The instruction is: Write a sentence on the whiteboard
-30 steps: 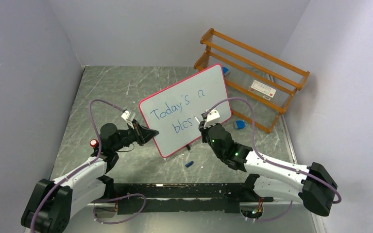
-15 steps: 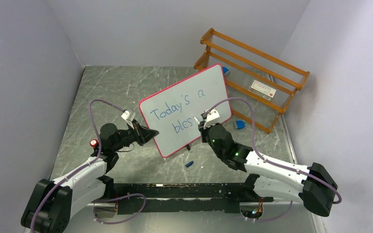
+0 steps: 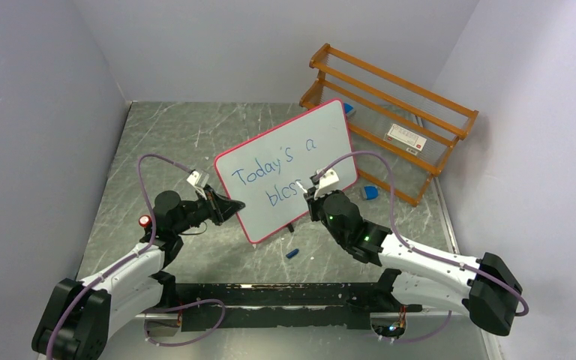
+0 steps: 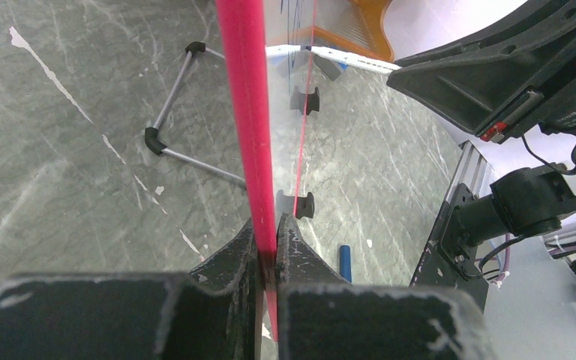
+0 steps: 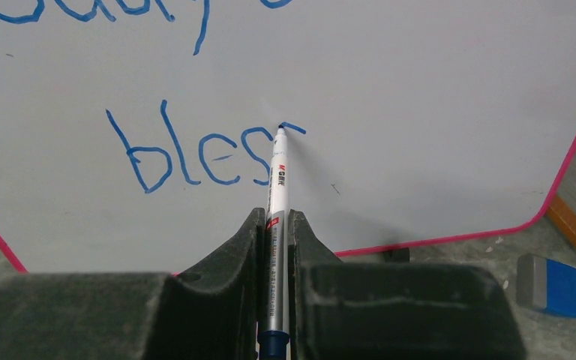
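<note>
The whiteboard [image 3: 324,135], white with a pink-red rim, stands tilted on the table. Blue marker words on it read "Today's a" [image 3: 274,165] over "bles" [image 5: 187,154], with a short new stroke beginning after them. My left gripper [image 3: 229,204] is shut on the board's left rim [image 4: 244,112], fingertips pinching the pink edge [image 4: 268,223]. My right gripper [image 5: 275,216] is shut on a silver marker [image 5: 277,172]. The marker's blue tip touches the board at the fresh stroke. In the top view the right gripper [image 3: 311,192] sits at the lower line's end.
An orange wooden rack [image 3: 390,112] stands behind the board at the back right. A blue eraser [image 3: 370,192] lies on the table right of the board. A small blue cap [image 3: 292,253] lies in front of it. The board's wire stand [image 4: 187,154] is behind it.
The right gripper has edged slightly left along the lower line, and a new blue stroke has appeared after "bles". The left gripper and the board have stayed still.
</note>
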Action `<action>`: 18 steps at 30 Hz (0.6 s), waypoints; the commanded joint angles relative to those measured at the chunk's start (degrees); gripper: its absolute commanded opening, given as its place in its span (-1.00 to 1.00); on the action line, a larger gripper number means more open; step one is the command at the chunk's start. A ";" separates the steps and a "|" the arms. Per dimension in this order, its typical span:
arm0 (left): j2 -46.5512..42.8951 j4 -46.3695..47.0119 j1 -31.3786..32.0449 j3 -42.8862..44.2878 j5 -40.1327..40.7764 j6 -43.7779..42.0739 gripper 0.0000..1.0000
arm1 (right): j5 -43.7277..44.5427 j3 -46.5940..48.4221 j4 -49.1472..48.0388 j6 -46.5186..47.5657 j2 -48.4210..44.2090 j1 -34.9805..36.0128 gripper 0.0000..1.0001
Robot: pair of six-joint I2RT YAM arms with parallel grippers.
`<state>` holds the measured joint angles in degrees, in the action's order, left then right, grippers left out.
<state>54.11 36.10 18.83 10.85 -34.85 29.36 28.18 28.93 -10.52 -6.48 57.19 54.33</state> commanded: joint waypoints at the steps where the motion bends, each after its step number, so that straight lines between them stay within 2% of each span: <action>1: -0.49 -2.79 -0.11 -0.70 4.57 -4.32 -0.90 | -1.43 0.10 1.68 -1.72 -1.17 -0.35 -1.00; 18: -0.93 -2.79 -0.11 -0.76 4.71 -3.88 -0.90 | 3.30 -0.72 6.49 -5.50 -1.79 -0.30 -1.00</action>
<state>53.49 35.48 18.92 10.85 -34.68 29.30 29.36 28.80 -5.08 -10.35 55.75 54.33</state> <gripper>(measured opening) 0.088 0.127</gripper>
